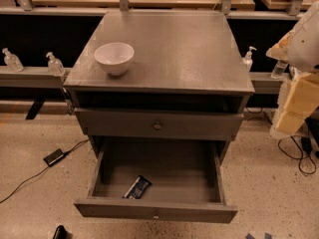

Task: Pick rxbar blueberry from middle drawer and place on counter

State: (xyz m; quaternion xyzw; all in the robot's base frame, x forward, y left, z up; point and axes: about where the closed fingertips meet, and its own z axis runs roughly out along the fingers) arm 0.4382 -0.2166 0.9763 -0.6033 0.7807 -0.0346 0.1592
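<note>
The rxbar blueberry (137, 187), a small dark wrapper with white patches, lies flat in the pulled-out middle drawer (199, 213), near its front wall and left of centre. The drawer's front has a tiny pale knob. The counter (184, 49) is the grey top of the cabinet above. My gripper is in view; its white and yellowish parts show at the right edge, level with the counter and apart from the drawer.
A white bowl (114, 58) stands at the counter's front left. A closed drawer front with a dark round knob (157, 126) sits above the open drawer. Sanitiser bottles (55, 63) stand on side rails. A power brick and cable (54, 157) lie on the floor at left.
</note>
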